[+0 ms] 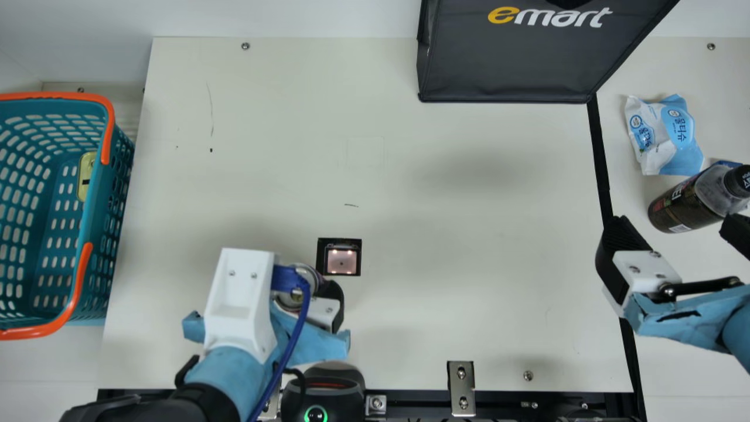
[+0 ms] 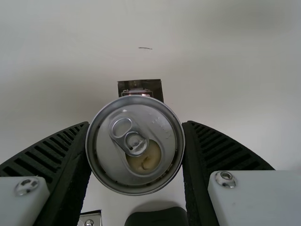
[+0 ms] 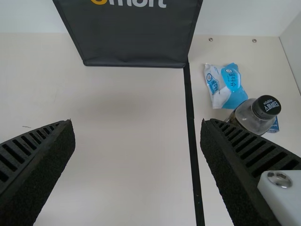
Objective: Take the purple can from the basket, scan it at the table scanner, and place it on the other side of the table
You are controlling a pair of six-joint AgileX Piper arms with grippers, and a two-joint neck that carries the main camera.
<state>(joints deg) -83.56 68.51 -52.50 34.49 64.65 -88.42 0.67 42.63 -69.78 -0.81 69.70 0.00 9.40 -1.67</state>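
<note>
left gripper [image 2: 136, 125]: holding purple can [image 2: 135, 145] between scanner [image 1: 341, 261] and near edge of table [image 1: 439, 305] | right gripper [image 3: 137, 121]: wide | might whiff the scan tbh with barcode angled away

You see teal slotted plastic basket [image 1: 92, 202], curved orange handles [image 1: 79, 287]; flat cream worktop [image 1: 263, 146]; soft blue-and-white plastic packet [image 1: 665, 135]; boxy black fabric bag [image 1: 510, 64], yellow-and-white lettering [image 1: 491, 16].

Neck camera: looked steeply down from high over the surface [image 1: 469, 305], basket [image 1: 94, 205] to bottle [image 1: 682, 205].
Left wrist camera: looked down from close above the can [image 2: 162, 117].
Right wrist camera: faced down, slanting toward the bag [image 1: 510, 64], nearer than the neck's.
Scanner [image 1: 341, 261]: lay in neck and left wrist views.
Short dark mark [image 1: 351, 205]: was shared by all three.
</note>
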